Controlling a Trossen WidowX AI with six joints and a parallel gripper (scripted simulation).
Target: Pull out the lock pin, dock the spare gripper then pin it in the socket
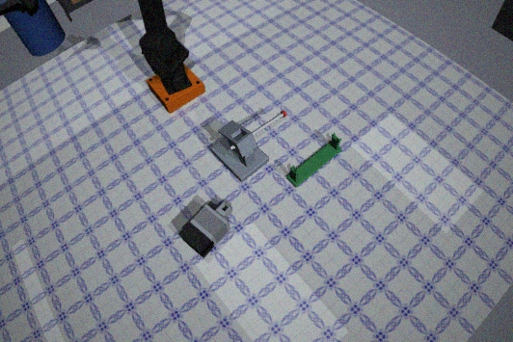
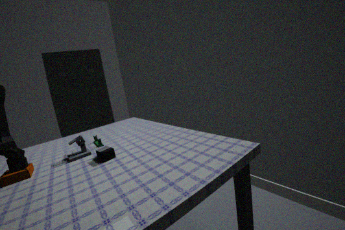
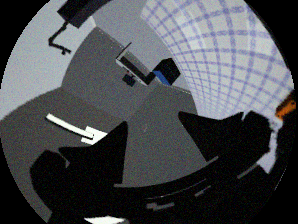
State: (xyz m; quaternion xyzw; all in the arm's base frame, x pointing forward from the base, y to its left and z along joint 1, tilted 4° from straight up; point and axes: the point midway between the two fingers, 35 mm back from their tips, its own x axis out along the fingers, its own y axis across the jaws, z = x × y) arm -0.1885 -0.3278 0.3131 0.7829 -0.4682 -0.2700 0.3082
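Observation:
The grey mount (image 1: pixel 240 164) (image 2: pixel 79 156) stands on the table with its raised socket (image 1: pixel 232 129) (image 2: pixel 78 140). The lock pin (image 1: pixel 266 123) runs through the socket; its red-tipped end (image 1: pixel 283 114) sticks out on one side and a small pale end (image 1: pixel 232 147) shows on the other. The spare gripper (image 1: pixel 210 223) (image 2: pixel 105 154), a grey body with a black end, lies on the cloth apart from the mount, its holed spigot (image 1: pixel 225 207) facing the mount's side. My gripper (image 3: pixel 153 119) is open and empty, far from these things, with no task object between its fingers.
A green holder (image 1: pixel 315 164) (image 2: pixel 97 142) with two upright notched ends lies beside the mount. The arm's orange base (image 1: pixel 185 98) (image 2: pixel 19 175) stands behind the mount in the top view. A blue bin (image 1: pixel 40 29) stands on the floor beyond the table edge.

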